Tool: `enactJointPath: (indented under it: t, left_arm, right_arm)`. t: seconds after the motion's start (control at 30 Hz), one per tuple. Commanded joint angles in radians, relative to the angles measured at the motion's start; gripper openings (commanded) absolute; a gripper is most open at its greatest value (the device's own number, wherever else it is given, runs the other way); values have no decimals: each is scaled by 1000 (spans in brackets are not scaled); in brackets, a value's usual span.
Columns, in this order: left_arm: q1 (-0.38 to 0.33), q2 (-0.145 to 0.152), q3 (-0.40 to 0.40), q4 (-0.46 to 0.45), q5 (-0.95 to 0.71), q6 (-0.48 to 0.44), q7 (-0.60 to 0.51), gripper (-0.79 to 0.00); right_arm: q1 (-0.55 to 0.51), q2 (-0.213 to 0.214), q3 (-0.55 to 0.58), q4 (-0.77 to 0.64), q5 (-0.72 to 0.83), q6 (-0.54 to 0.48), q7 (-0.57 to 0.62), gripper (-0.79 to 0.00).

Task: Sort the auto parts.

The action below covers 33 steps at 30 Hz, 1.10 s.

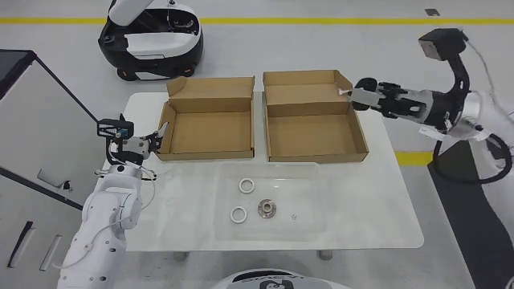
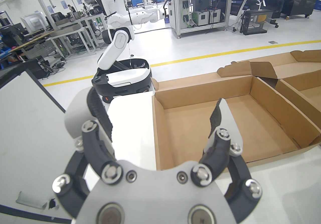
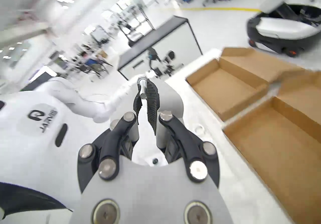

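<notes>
White table (image 1: 385, 209) bears left box (image 1: 207, 132), right box (image 1: 312, 135), clear tray (image 1: 307, 186).

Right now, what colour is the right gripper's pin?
The pin is silver; the right wrist view shows it best.

White shells clad the left arm (image 1: 108, 217) and right arm (image 1: 454, 111), with black bands at the joints. The left tool (image 2: 156, 107) and right tool (image 3: 143, 94) share one build: a silver-grey plate with two round recessed bolts, black linkage bars pinned by bright screws, and white fingers faced with black ribbed pads (image 2: 215, 118). A black camera box (image 1: 442, 44) sits on a bracket above the right wrist, and a black cable (image 1: 450, 180) loops beneath that arm. A dark logo (image 3: 41, 117) marks the white casing.
</notes>
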Motion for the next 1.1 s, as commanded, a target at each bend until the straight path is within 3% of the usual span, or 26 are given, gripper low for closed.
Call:
enactJointPath:
  t: [0.0, 0.1, 0.3, 0.6, 0.8, 1.07]
  left_arm:
    - [0, 0, 0, 0, 0, 0, 0, 0]
    - [0, 0, 0, 0, 0, 0, 0, 0]
    - [0, 0, 0, 0, 0, 0, 0, 0]
    - [0, 0, 0, 0, 0, 0, 0, 0]
    - [0, 0, 0, 0, 0, 0, 0, 0]
    - [0, 0, 0, 0, 0, 0, 0, 0]
  right_arm:
    - [20, 7, 17, -6, -60, 52, 72, -785]
    - [92, 16, -7, 1, -129, 91, 163, -785]
    - [401, 13, -216, 117, -276, 46, 332, -785]
    - [832, -73, -632, 428, -426, -74, 416, -785]
    - [958, -144, -884, 595, -529, -83, 407, -785]
    - [1007, -228, -1097, 794, -550, -69, 421, -785]
